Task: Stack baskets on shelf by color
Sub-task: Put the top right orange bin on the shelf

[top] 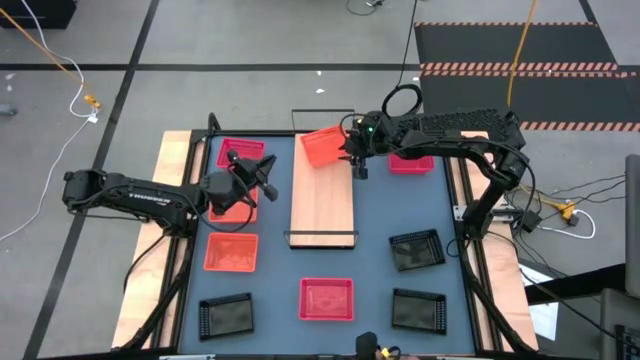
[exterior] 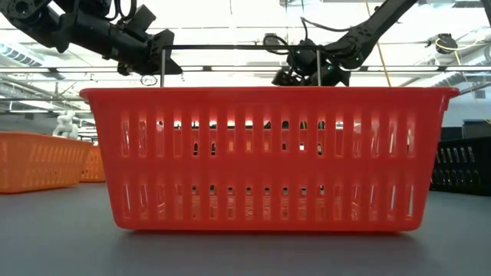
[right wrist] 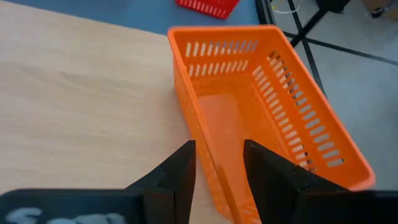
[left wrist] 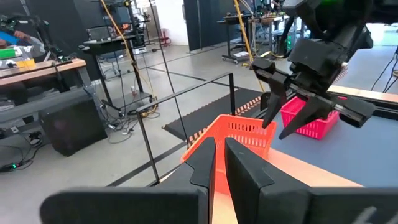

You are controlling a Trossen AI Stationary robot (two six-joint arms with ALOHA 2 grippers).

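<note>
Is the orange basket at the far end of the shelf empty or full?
Empty. In the right wrist view the orange basket shows its bare floor, resting on the shelf.

An orange basket (top: 322,146) lies askew on the far end of the shelf (top: 322,205), directly beside the right gripper (top: 358,160), whose parted fingers straddle one of its long mesh walls. Its open side faces up and it holds nothing. The shelf is a long light-wood board reaching from under this gripper toward the near side, with a thin black wire frame at each end. A pink-red basket (top: 411,162) sits just beyond the gripper's other side. Three black baskets (top: 416,250) lie well nearer, and another pink-red basket (top: 327,298) lies past the shelf's near end.
</note>
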